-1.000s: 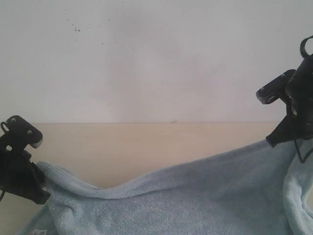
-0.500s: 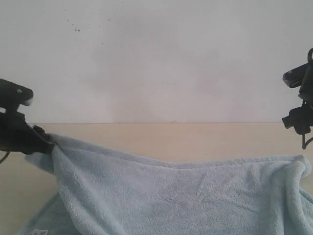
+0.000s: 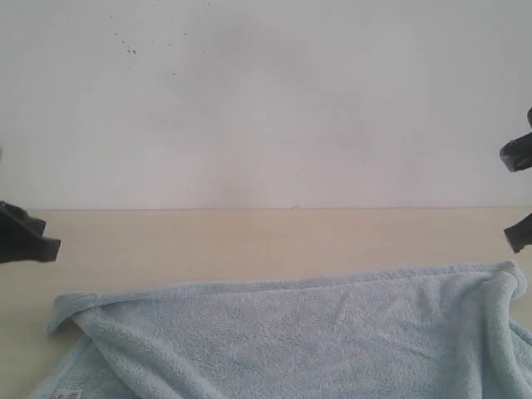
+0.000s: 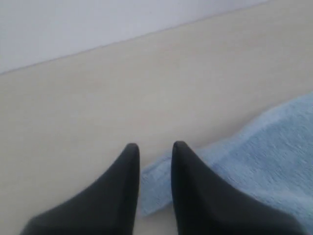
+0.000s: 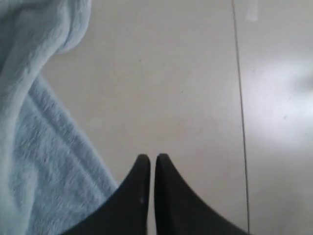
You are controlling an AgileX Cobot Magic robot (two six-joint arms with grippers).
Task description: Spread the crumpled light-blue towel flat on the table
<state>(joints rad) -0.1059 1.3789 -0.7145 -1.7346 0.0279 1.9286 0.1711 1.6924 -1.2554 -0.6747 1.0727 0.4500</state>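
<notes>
As towel [image 3: 291, 332] lies near — left pincer [image 4: 155, 147] hangs clear.

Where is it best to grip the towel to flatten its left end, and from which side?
Probably the left corner of the towel, approached from the left over the table: there the cloth lies doubled back, with its edge exposed.

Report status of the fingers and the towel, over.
Copy: left fingers slightly apart, empty; right fingers almost shut, empty. Large light-blue fluffy towel lies unheld on pale beige table, corners folded over. Nothing in the way.

Light-blue towel [image 3: 291, 332]; table [image 3: 249, 237] seemingly plain beige.
</notes>
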